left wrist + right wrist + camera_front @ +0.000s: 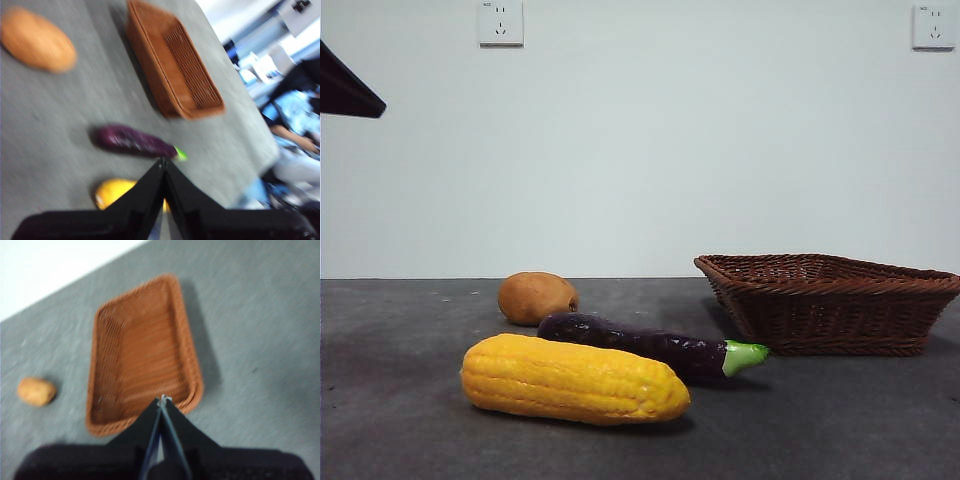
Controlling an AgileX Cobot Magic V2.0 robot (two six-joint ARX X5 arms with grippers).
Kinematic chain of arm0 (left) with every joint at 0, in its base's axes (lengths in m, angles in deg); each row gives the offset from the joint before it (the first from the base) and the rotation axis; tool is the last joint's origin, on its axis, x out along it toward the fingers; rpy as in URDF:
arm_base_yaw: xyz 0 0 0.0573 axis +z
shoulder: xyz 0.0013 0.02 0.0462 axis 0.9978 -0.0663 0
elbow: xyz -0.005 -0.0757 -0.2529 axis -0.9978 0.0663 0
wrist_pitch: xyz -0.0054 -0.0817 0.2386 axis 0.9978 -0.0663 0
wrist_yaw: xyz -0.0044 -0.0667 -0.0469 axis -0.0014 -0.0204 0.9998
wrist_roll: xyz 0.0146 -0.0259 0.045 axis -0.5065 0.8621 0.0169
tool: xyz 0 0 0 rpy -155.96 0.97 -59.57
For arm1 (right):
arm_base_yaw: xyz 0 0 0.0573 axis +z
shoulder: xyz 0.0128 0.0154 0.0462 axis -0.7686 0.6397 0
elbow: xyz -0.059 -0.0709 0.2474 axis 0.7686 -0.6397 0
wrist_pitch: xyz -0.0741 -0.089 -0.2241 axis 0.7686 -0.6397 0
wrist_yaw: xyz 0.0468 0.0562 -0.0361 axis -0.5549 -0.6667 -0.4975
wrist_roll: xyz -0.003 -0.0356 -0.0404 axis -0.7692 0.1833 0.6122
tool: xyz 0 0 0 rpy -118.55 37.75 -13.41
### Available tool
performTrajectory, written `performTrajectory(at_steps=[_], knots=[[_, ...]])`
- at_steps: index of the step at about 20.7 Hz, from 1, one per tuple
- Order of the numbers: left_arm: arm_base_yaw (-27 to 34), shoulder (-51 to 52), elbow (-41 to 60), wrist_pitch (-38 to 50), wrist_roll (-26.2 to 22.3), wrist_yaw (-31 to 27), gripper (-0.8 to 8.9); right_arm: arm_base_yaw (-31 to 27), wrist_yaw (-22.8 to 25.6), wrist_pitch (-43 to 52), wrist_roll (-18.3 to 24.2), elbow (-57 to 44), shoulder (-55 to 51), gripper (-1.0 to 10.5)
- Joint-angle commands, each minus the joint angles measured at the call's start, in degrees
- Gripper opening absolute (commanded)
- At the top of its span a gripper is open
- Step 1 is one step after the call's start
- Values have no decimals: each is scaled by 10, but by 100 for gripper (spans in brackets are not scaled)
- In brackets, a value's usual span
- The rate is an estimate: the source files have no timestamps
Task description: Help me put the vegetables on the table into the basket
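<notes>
On the dark grey table (400,420) a yellow corn cob (574,379) lies nearest the front. Behind it rests the purple eggplant (640,345), green stem toward the basket, and farther back a brown potato (536,297). The brown wicker basket (835,302) stands at the right with nothing in it. My left gripper (164,161) is shut and hangs high off to the left of the corn (111,192) and eggplant (134,141); a black arm tip (345,92) shows at the upper left. My right gripper (162,400) is shut, high up short of the basket (142,352), potato (36,391) off to one side.
A pale wall with two power sockets (500,22) rises behind the table. In the left wrist view, the table's edge and a seated person (295,125) show beyond the basket (172,57).
</notes>
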Motion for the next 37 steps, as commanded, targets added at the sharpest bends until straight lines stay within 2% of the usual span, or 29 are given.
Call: performTrajectory(at_steps=[1,4,5,6,10,12,15,20,24,34,35,37], knots=[[-1,-16,0,-12,1,25,-3,0,-66,-5,8,3,41,1],[-1,-29,0,-19,-15,28,-3,0,-162,-15,32,8,128,3],[-1,-30,0,-19,-16,28,-3,0,-181,-24,41,16,160,12],[-1,-31,0,-19,-20,28,-3,0,-182,-40,56,27,191,49],[-1,-31,0,-20,-29,28,-3,1,-177,-95,110,98,313,404],[-1,-33,0,-19,-29,28,-3,1,-143,-119,130,141,361,507],[-1,-41,0,-19,-30,28,-3,1,-96,-138,154,202,421,512],[-1,-59,0,-20,-40,28,-3,1,-90,-149,178,303,527,503],[-1,-79,0,-20,-41,28,-3,1,-64,-157,185,377,610,501],[-20,-119,0,-19,-66,10,-3,20,-44,-167,191,516,791,495],[-24,-123,0,-19,-68,10,-3,24,-40,-170,196,526,806,461],[-33,-127,0,-20,-68,10,-4,32,-27,-177,208,539,832,283]])
